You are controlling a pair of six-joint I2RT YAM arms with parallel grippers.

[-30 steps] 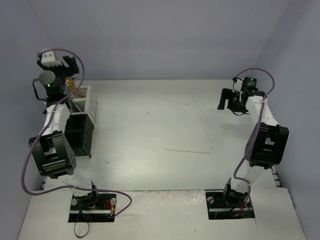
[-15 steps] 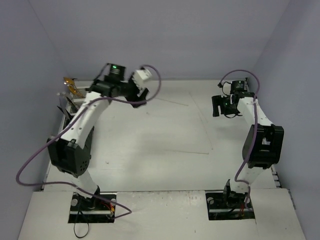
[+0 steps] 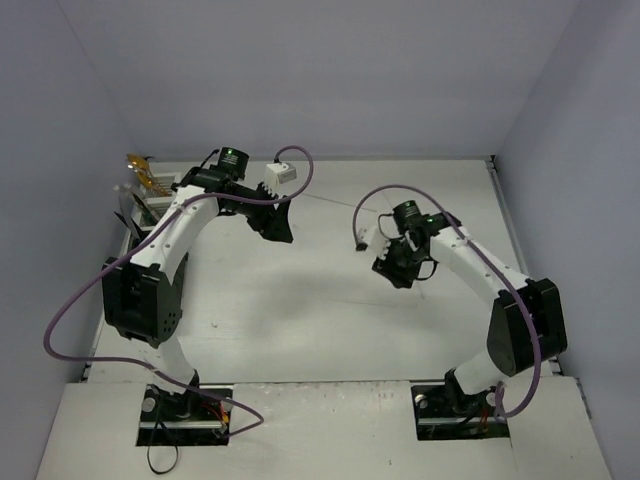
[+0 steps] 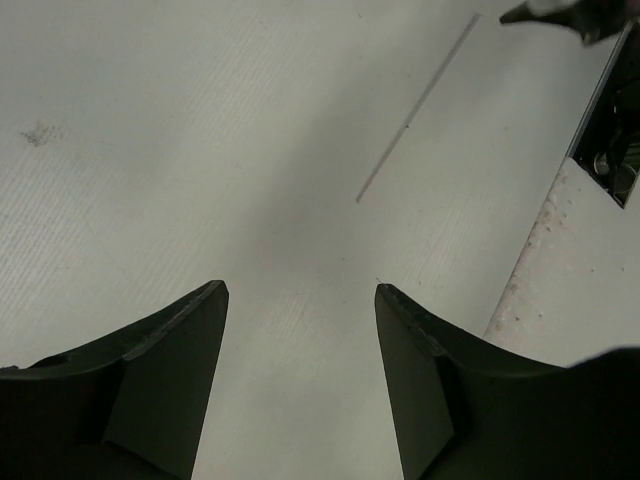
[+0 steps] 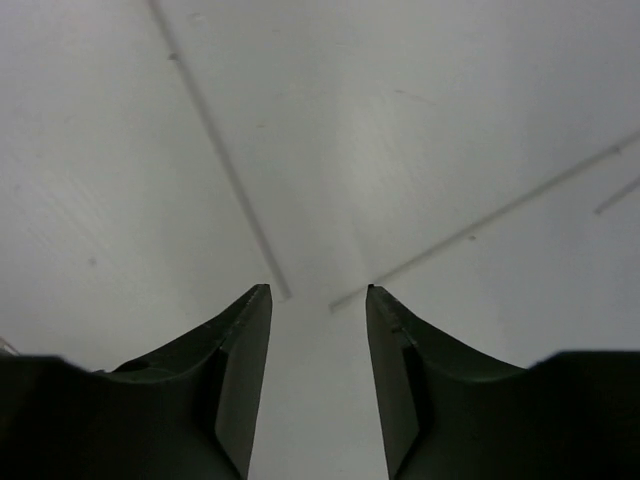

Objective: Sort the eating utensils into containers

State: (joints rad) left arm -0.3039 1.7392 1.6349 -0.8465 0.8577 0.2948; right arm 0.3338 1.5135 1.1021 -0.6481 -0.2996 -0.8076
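The gold utensils [image 3: 138, 168] poke up from the containers [image 3: 148, 208] at the table's [image 3: 330, 330] far-left edge, largely hidden behind the left arm. The left gripper [image 4: 300, 288] and right gripper [image 5: 318, 290] both gape, empty; the 2 hover over bare tabletop.

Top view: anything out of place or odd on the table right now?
Nothing spilled or damaged. Thin marks run at odd angles on the table, outside the containers at far left; left gripper and right gripper both hang open, empty.
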